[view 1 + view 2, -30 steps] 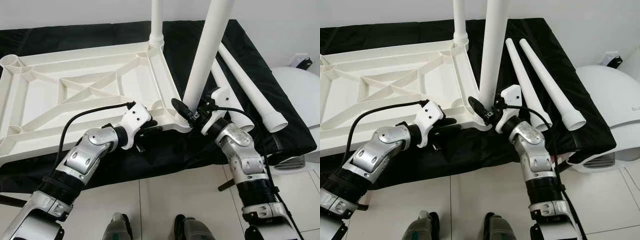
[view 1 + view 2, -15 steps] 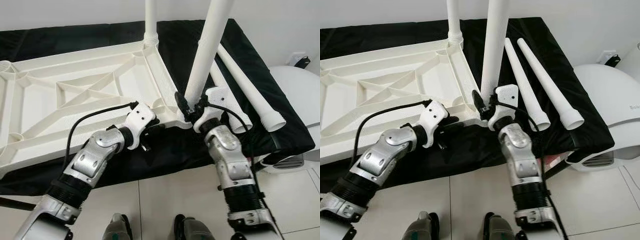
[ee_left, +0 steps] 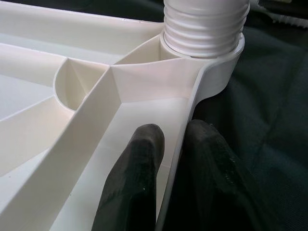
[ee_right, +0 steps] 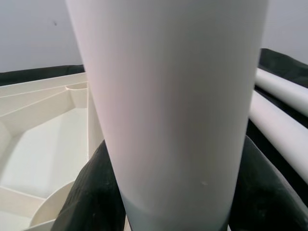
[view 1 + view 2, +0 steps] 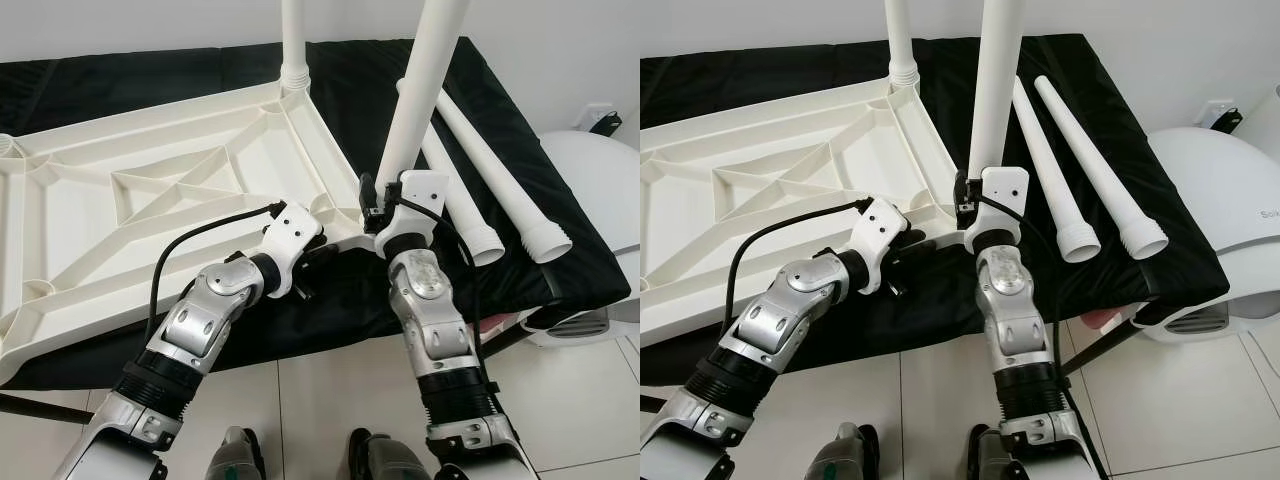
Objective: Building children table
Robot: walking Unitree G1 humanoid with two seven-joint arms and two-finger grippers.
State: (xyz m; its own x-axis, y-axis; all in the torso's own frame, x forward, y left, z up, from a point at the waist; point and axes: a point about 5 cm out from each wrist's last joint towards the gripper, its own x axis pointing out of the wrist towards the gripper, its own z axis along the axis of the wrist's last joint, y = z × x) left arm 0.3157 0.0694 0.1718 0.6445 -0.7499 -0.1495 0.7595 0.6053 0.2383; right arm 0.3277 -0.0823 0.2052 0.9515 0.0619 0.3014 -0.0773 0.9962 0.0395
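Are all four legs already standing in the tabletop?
No: two legs stand upright in the tabletop, while two loose legs lie on the black cloth beside it.

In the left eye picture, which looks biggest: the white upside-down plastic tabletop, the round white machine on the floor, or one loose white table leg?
1. White upside-down plastic tabletop.
2. Round white machine, partly cut off, so unsure.
3. Loose white table leg; long but thin.

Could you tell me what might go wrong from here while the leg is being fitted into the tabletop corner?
The right gripper clamps the tall leg low down, so its long upper part could tip and bind in the corner socket. The left gripper pinches only the tabletop rim, so the panel could slip or turn under force. The two loose legs lie close and might roll off the black cloth.
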